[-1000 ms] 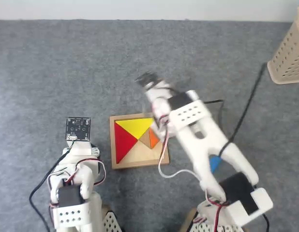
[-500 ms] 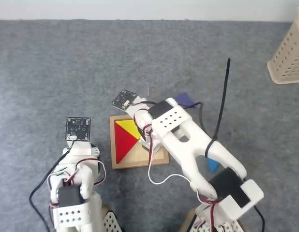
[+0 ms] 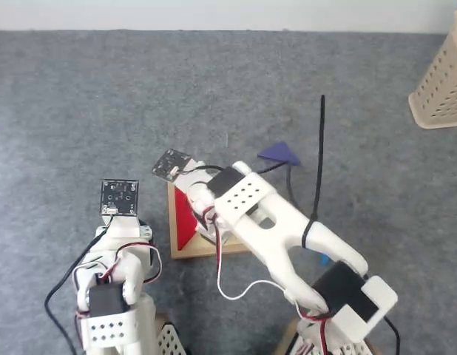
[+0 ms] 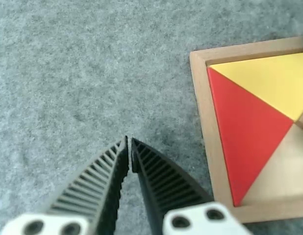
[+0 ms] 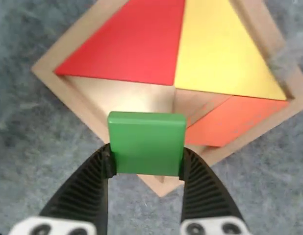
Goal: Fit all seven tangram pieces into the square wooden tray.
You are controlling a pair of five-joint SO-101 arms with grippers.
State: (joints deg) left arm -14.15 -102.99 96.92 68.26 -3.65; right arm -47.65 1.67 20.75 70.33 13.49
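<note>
Two grippers, near side of table. Left gripper [image 4: 128, 147]: fingers together, low over table, beside tray [image 4: 200, 103] edge. Right gripper [image 5: 146, 159]: clamped on green piece [image 5: 146, 142], above a tray corner, by the bare wood. Red [image 5: 132, 44], yellow [image 5: 215, 54] and orange [image 5: 235, 120] pieces are seated. Best move, likely: align green with orange's edge, lower flat, then release. Purple triangle [image 3: 280, 154] lies on table beyond tray.

The tray [image 3: 171, 222] sits near the table's [image 3: 103, 96] near edge. Inside it, a large triangle [image 5: 127, 44] and a second large triangle [image 5: 220, 54] lie edge to edge, with a small triangle [image 5: 230, 120] against the second. The right gripper [image 5: 145, 157] holds a square piece [image 5: 146, 142] above the tray. The left gripper [image 4: 129, 147] hangs just left of it. A loose triangle [image 3: 279, 154] lies beyond it, to the right.
</note>
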